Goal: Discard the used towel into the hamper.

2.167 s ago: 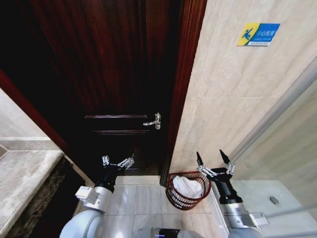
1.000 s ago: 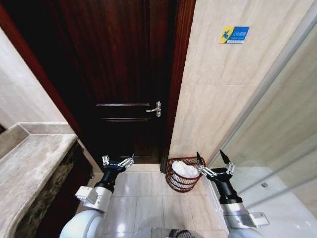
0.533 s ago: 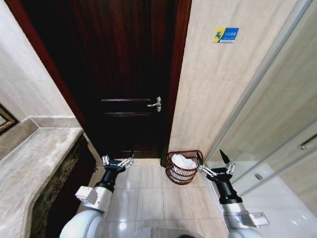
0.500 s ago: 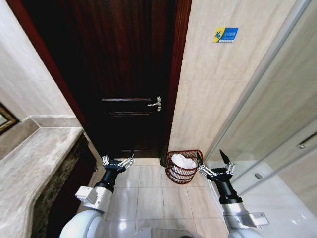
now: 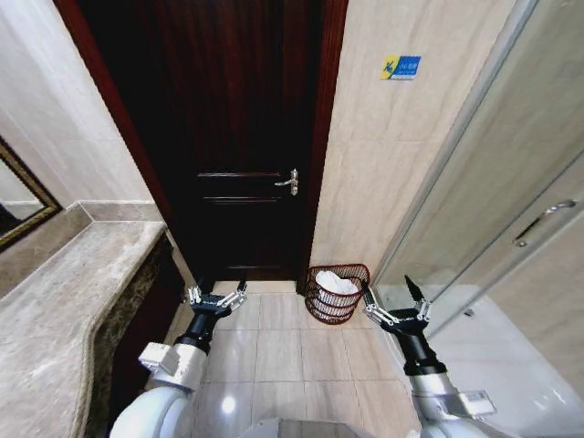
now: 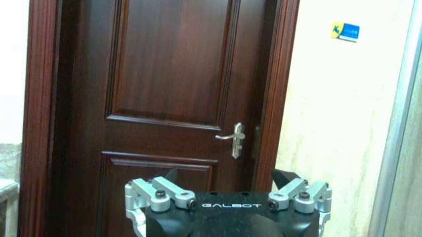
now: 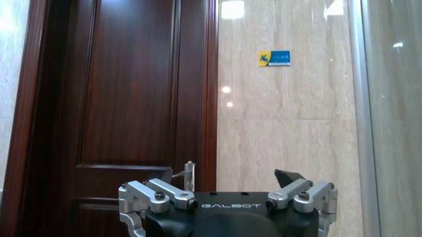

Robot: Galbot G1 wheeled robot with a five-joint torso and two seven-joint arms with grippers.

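The hamper (image 5: 321, 304), a round dark red-brown openwork basket, stands on the floor tiles against the beige wall, just right of the door frame. A white towel (image 5: 339, 283) lies bunched inside it. My left gripper (image 5: 217, 296) is held open and empty over the floor, left of the hamper. My right gripper (image 5: 393, 296) is open and empty too, just right of the hamper and apart from it. In the wrist views the left gripper (image 6: 226, 174) and the right gripper (image 7: 231, 174) show spread fingers with nothing between them.
A dark wooden door (image 5: 239, 137) with a metal handle (image 5: 287, 181) is shut ahead. A marble counter (image 5: 55, 301) runs along the left under a framed mirror (image 5: 18, 214). A glass shower door (image 5: 511, 210) is on the right. A blue sign (image 5: 400, 67) hangs on the wall.
The whole picture has shifted: the camera has drawn back, so the hamper looks smaller and farther off and more of the counter and shower door shows. Both arms hold the same pose.
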